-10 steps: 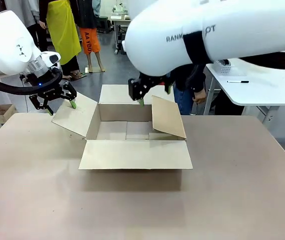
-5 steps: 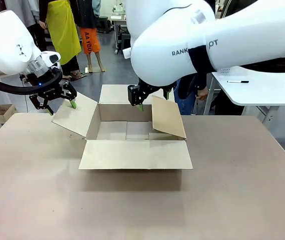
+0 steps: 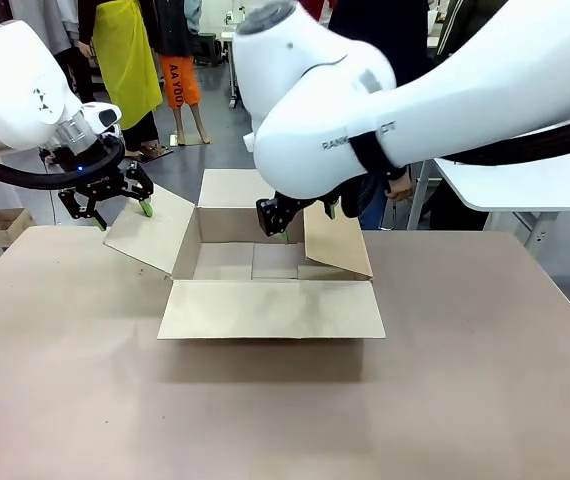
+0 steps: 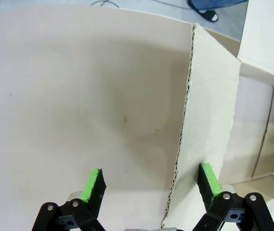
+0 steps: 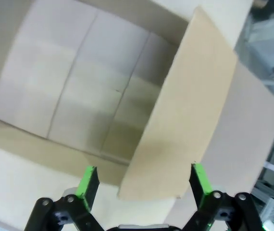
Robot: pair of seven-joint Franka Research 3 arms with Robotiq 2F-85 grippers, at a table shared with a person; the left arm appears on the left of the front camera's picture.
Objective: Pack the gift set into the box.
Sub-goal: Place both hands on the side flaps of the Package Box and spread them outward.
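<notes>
Left claw (image 3: 123,215): released, jaws wide. In the left wrist view its green pads (image 4: 94,183) sit either side of the left flap (image 3: 150,235), with the flap's raw corrugated edge running up between them. One pad looks close to the flap face; can't tell if it touches. No clamp on it.

Right claw (image 3: 307,220): also released, reaching in from the right over the far right corner of the box (image 3: 265,265). In the right wrist view its pads (image 5: 198,179) straddle the free edge of the right flap (image 3: 337,235), gap visible on both sides. Nothing gripped.

The box sits mid-table (image 3: 465,380), mouth up. Left flap is splayed outward and down, right flap leans inward over the right part of the mouth, far flap (image 3: 233,188) is laid back, near flap (image 3: 273,308) is folded flat toward the robot. Box floor is bare cardboard.

Step, as a read: box prep, meaning both arms are getting the side flaps out of the way so the mouth is clear. Packing proper hasn't started.

Next move likely calls for the right claw to press or pinch the right flap and swing it outward until it matches the left one. Keep the push gentle and along the hinge, since a light carton will slide on this table; the left claw on its flap can brace against that.
</notes>
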